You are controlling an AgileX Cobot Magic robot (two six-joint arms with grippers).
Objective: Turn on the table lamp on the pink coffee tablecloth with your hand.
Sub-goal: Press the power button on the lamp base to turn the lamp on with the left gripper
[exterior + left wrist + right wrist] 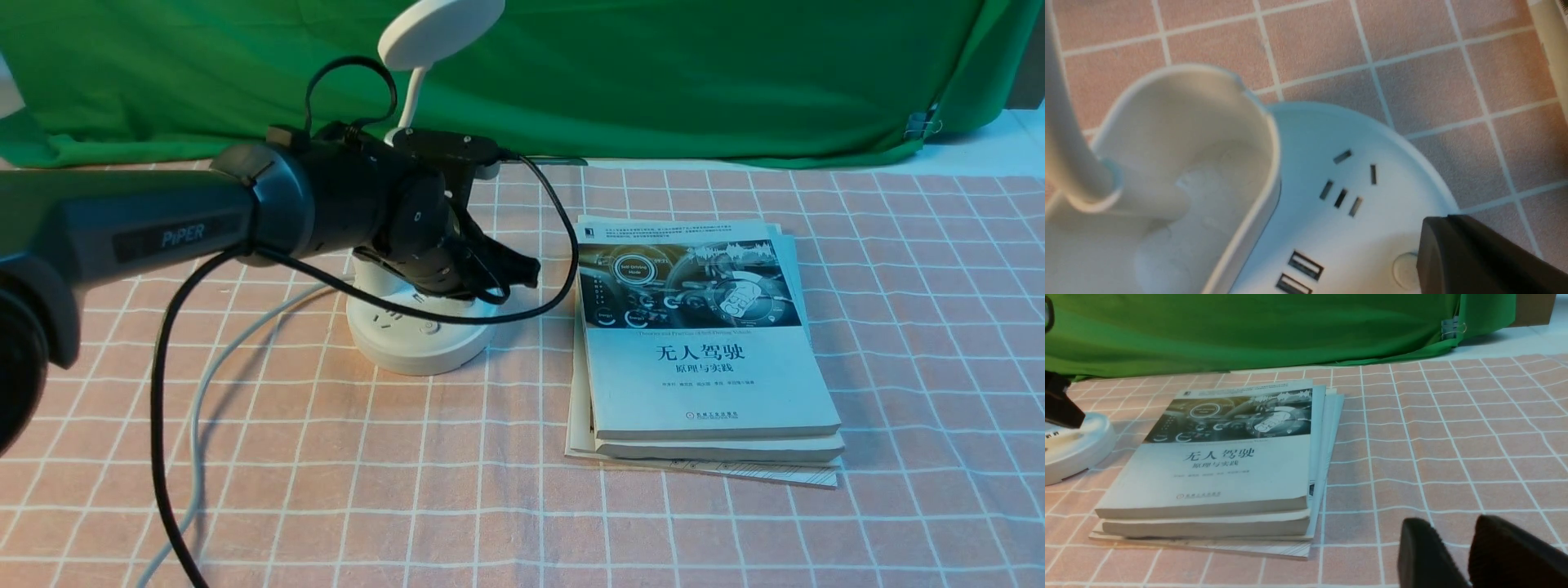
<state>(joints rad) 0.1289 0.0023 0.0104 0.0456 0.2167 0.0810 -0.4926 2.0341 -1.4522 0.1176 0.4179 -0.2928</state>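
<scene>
Left wrist view: left gripper (1439,245), jaws apparently together (only partly in frame), overlaps the button (1401,267) on the table lamp (1355,237) base. Centre the tip, then press straight down gently.

One table lamp (420,351) stands on one pink coffee tablecloth (735,531). The lamp's base shows two USB ports (1299,272), one round button (1403,270) and five socket slots (1340,198). Beside the lamp lies one stack of books (710,384): two thick, with thinner ones beneath that cannot be counted. Two end effectors show: the left end effector (522,273) and the right end effector (1451,531). Behind the lamp hangs one green backdrop (694,73) with one clip (918,124).
</scene>
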